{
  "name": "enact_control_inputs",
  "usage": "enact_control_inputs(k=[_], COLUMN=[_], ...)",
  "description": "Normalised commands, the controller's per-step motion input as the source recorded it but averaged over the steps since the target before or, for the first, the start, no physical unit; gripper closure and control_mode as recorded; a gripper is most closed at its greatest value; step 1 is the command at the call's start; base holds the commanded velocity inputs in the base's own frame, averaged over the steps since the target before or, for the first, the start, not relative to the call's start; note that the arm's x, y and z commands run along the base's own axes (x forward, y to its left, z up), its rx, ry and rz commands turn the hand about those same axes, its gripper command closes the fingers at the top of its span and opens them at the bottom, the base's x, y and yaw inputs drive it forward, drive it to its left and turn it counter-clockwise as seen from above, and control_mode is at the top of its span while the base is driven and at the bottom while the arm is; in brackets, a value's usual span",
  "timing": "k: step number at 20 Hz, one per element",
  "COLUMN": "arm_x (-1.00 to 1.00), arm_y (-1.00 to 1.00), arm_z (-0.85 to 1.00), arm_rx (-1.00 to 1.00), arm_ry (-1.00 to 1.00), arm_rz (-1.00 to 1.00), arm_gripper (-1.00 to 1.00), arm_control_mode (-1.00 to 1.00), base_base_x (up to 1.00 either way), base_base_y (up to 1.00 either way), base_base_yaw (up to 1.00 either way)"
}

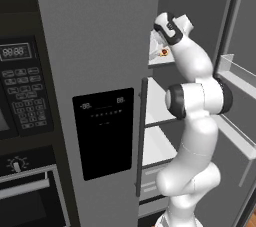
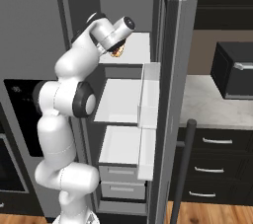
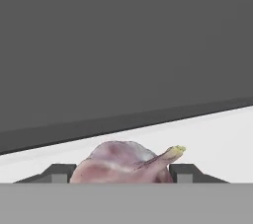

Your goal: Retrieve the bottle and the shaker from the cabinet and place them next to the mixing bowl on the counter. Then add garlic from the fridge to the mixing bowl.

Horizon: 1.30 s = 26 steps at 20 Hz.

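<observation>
Fingers [image 3: 59,172] flanking garlic [image 3: 123,161] on fridge shelf [image 3: 217,139]

Matt brushed-grey metal on the fridge [image 1: 95,41]. Smooth white plastic shelves [image 2: 123,100] inside. Papery, pinkish-mauve skin on the garlic [image 3: 123,164], faintly streaked. Glossy white shell on the arm [image 1: 192,111]. Warm wood floor [image 2: 207,213]; pale stone-look counter [image 2: 207,104].

Grey fridge [image 2: 29,30], black oven [image 1: 25,191], marble counter [image 2: 207,104], wooden floor [image 2: 207,214].
</observation>
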Motion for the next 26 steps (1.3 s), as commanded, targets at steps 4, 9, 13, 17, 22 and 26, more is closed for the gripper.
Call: enact_control_inputs(k=[4,9,13,17,22,26], arm_x=[-0.32,-0.50,-0.64,-0.69,-0.66,-0.63], arm_y=[0.00,0.00,0.00,0.00,0.00,0.00], arm_z=[0.00,0.01,0.03,0.10,0.21,0.22], arm_rx=[0.00,0.00,0.00,0.00,0.00,0.00], arm_ry=[-0.09,-0.16,-0.13,-0.16,-0.15,-0.13], arm_rz=[0.00,0.00,0.00,-0.02,-0.02,-0.05], arm_gripper=[1.00,1.00,1.00,1.00,1.00,1.00], arm_control_mode=[-1.00,-1.00,-1.00,-1.00,-1.00,-1.00], base_base_x=[0.00,0.00,0.00,0.00,0.00,0.00], base_base_y=[0.00,0.00,0.00,0.00,0.00,0.00], base_base_yaw=[0.00,0.00,0.00,0.00,0.00,0.00])
